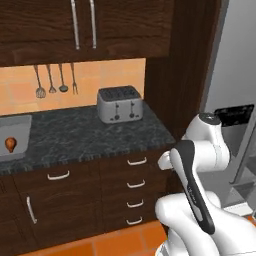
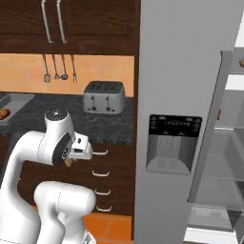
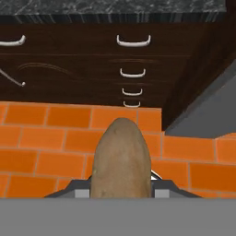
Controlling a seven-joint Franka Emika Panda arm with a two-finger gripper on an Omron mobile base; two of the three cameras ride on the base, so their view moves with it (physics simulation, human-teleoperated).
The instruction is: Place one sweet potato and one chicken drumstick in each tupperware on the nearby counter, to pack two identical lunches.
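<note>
From the left base view, a chicken drumstick (image 1: 10, 144) lies in a tupperware (image 1: 20, 125) at the left end of the counter (image 1: 90, 135), well left of the toaster (image 1: 119, 104). The right base view shows the same tray (image 2: 14, 102) at the left edge, and a tan bit at the hand below the arm. In the hand view the gripper (image 3: 120, 184) pinches a sweet potato (image 3: 121, 156) above the orange floor tiles (image 3: 41, 138), facing the drawers (image 3: 131, 69).

Open counter (image 1: 85, 135) lies between the tupperware (image 1: 15, 137) and the toaster (image 1: 119, 104).
</note>
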